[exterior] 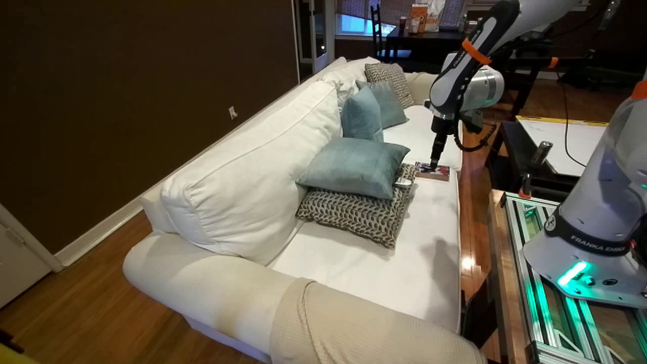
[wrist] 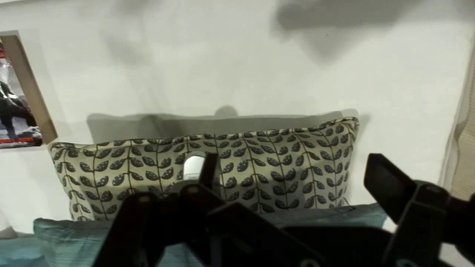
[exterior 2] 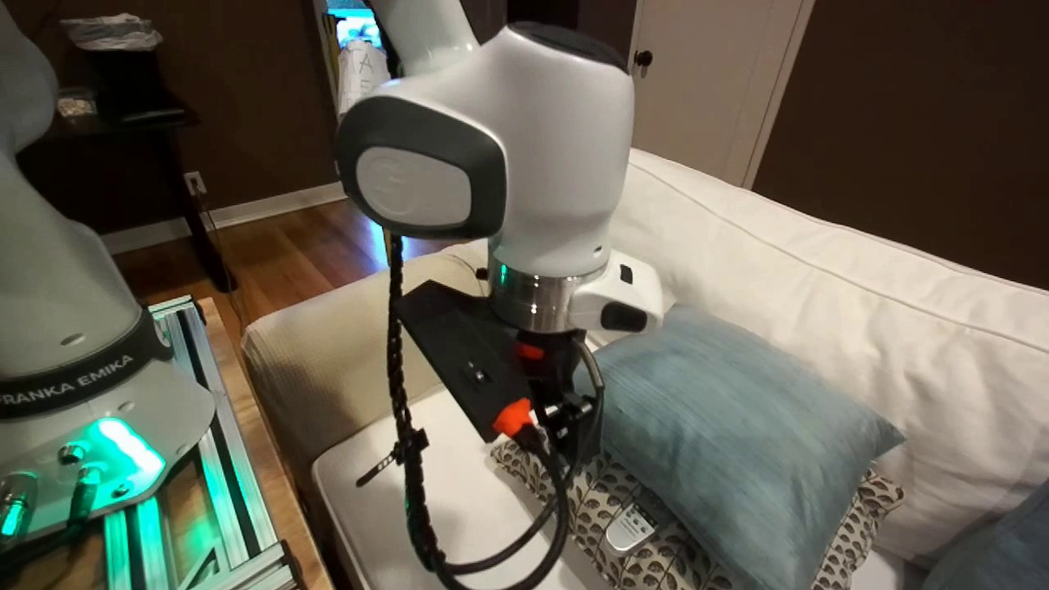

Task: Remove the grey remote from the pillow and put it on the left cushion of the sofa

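Observation:
The grey remote (exterior: 403, 182) lies on the leaf-patterned pillow (exterior: 349, 212), beside the edge of a blue pillow (exterior: 354, 164) stacked on top. It also shows in an exterior view (exterior 2: 631, 528). In the wrist view the remote (wrist: 193, 167) is partly hidden behind a finger. The left cushion (exterior: 429, 237) is the broad white seat under these pillows, on the white sofa (exterior: 202, 263). My gripper (wrist: 293, 159) is open and empty above the patterned pillow, with the remote to the left of the jaw gap in the wrist view. It also shows in an exterior view (exterior: 434, 164).
A reddish booklet-like item (exterior: 433, 172) lies on the seat beside the pillows. More blue pillows (exterior: 361, 116) and another patterned pillow (exterior: 389, 83) lean farther along the sofa. A plump white back cushion (exterior: 258, 172) stands behind. The padded arm (exterior: 217, 283) bounds the seat.

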Robot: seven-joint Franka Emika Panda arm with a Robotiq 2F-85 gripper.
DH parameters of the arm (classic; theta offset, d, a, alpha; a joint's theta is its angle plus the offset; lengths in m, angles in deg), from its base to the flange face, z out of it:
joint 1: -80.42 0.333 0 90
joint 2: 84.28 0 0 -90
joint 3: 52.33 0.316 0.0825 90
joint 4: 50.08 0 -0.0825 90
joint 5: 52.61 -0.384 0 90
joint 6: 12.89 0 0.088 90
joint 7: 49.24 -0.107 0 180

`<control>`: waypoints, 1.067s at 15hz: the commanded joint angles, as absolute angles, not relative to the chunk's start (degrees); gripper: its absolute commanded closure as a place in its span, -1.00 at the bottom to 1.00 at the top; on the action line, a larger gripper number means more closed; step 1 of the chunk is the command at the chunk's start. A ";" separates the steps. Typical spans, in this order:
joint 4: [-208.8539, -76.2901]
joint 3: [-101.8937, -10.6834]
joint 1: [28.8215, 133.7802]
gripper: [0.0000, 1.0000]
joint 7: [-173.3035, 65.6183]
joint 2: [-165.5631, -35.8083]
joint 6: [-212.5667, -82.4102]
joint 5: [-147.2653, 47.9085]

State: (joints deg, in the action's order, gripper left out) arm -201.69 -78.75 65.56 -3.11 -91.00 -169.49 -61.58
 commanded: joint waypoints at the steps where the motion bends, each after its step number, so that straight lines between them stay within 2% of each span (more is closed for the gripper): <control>1: -197.36 -78.26 64.52 -1.00 -3.88 -100.41 -173.92 -64.15; 2: -200.01 -78.72 64.96 -1.00 -3.15 -95.19 -171.74 -62.61; 7: -197.73 -74.85 60.66 -1.00 -5.29 -98.80 -171.98 -58.23; 13: -191.66 -70.01 56.64 -1.00 -5.72 -107.81 -176.31 -53.39; 16: -189.45 -67.85 54.17 -1.00 -7.85 -112.65 -182.42 -53.09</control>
